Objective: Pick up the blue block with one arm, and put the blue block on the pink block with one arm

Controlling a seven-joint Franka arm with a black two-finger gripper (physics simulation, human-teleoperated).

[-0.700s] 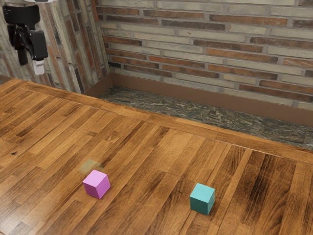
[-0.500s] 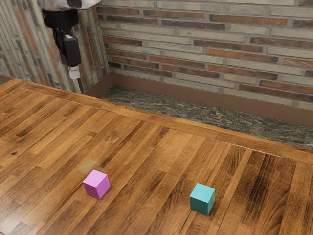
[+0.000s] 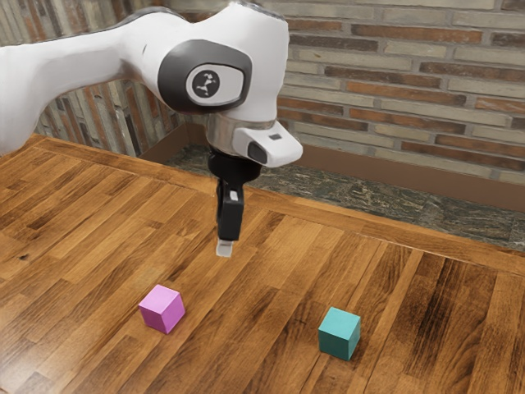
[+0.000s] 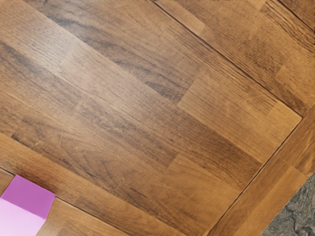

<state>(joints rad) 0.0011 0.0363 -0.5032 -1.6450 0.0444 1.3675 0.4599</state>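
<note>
Okay, exterior view: your gripper (image 3: 225, 246) hangs above the wooden table (image 3: 98, 213), pointing straight down and seen edge-on, so you cannot tell whether it is spread or pressed together. It holds nothing and touches nothing. One blue block (image 3: 340, 332) sits on the table, below the gripper and off toward the exterior view's right, well apart from it. One pink block (image 3: 162, 309) sits below the gripper toward the exterior view's left, nearer to it. The two blocks are well apart. One white arm (image 3: 123, 66). Wrist view: one pink block (image 4: 24, 209) off to the side of the hand, table planks under the hand, a sliver of grey stone floor (image 4: 295, 219) past the table edge.
</note>
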